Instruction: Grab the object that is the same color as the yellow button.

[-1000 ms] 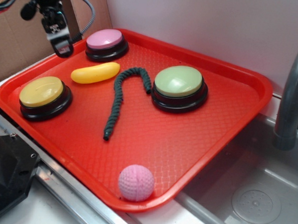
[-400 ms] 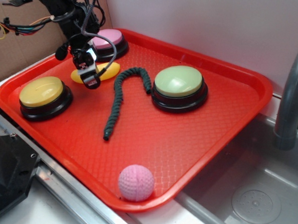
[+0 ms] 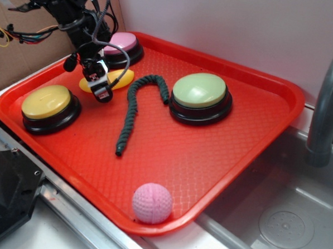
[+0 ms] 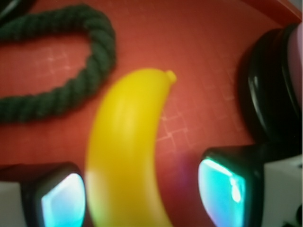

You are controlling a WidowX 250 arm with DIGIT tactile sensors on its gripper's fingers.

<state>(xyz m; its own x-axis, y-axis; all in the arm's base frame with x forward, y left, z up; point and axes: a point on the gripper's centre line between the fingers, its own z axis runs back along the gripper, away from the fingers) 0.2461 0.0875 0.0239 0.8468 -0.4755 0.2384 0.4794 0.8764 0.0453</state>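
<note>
The object, a small yellow banana toy [image 3: 120, 77] [image 4: 128, 146], lies on the red tray [image 3: 285, 89] between the pink and yellow buttons. The yellow button [image 3: 46, 101], domed on a black base, sits at the tray's left edge. My gripper [image 3: 99, 86] [image 4: 142, 194] is low over the banana's left half and open. In the wrist view the banana runs up between the two fingers: the left finger [image 4: 59, 198] is at its side, and the right finger [image 4: 222, 187] stands apart with red tray showing in the gap.
A pink button [image 3: 120, 43] [image 4: 274, 90] stands just behind the gripper. A dark green rope [image 3: 132, 109] [image 4: 71, 90] curls to the banana's right. A green button [image 3: 199, 91] and a pink ball [image 3: 152, 203] also sit on the tray. A sink [image 3: 287, 220] and faucet [image 3: 326, 105] lie to the right.
The gripper has come down from above the tray's back left corner onto the banana. The banana has not moved.
</note>
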